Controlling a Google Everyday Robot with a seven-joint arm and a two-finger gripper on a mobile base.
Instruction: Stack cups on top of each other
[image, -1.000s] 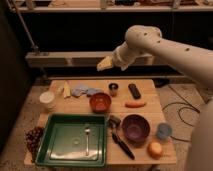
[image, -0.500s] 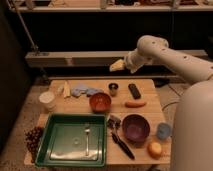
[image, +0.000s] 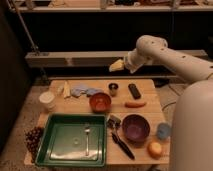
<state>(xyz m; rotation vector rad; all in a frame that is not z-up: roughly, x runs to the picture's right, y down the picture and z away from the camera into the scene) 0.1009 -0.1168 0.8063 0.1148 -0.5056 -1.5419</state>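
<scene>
The gripper (image: 117, 65) hangs above the rear edge of the tabletop (image: 150, 95); whether it is open cannot be told. Descend vertically over the metal cup (image: 113, 88). The blue cup (image: 163, 131) stands beside the purple bowl (image: 135, 127).

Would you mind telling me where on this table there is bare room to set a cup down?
Bare wood lies between the white cup and the orange-red bowl, and at the right edge between the black oblong thing and the pale blue cup. Around the purple bowl it is crowded. The gripper hangs above the back of the table.
</scene>
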